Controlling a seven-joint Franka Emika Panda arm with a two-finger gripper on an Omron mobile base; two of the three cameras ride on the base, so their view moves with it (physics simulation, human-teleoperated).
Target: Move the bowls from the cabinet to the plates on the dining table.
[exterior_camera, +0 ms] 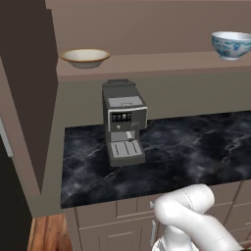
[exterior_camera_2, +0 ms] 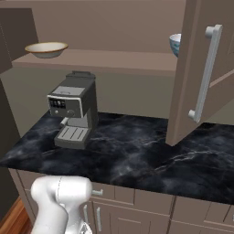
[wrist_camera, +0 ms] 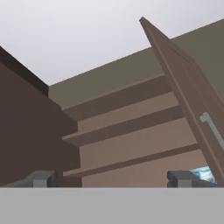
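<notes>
The cabinet's brown shelf (exterior_camera: 162,63) carries both bowls. The wide cream bowl (exterior_camera: 84,57) sits at its left end (exterior_camera_2: 45,49). The white bowl with the blue pattern (exterior_camera: 232,44) stands at the right, half hidden behind the open cabinet door (exterior_camera_2: 201,68) in the right base view. My gripper (wrist_camera: 111,179) is open, its fingertips (wrist_camera: 41,179) far apart with nothing between them. It looks up at the cabinet shelves from below, and a sliver of the blue-patterned bowl (wrist_camera: 203,173) shows by the right fingertip. The plates and the dining table are out of view.
A grey coffee machine (exterior_camera: 124,122) stands on the black marble counter (exterior_camera: 196,147) under the shelf. The open door, with a long silver handle (exterior_camera_2: 205,73), juts out over the counter's right part. Drawer fronts (exterior_camera_2: 137,196) run below the counter edge. A dark tall panel (exterior_camera: 24,98) stands at left.
</notes>
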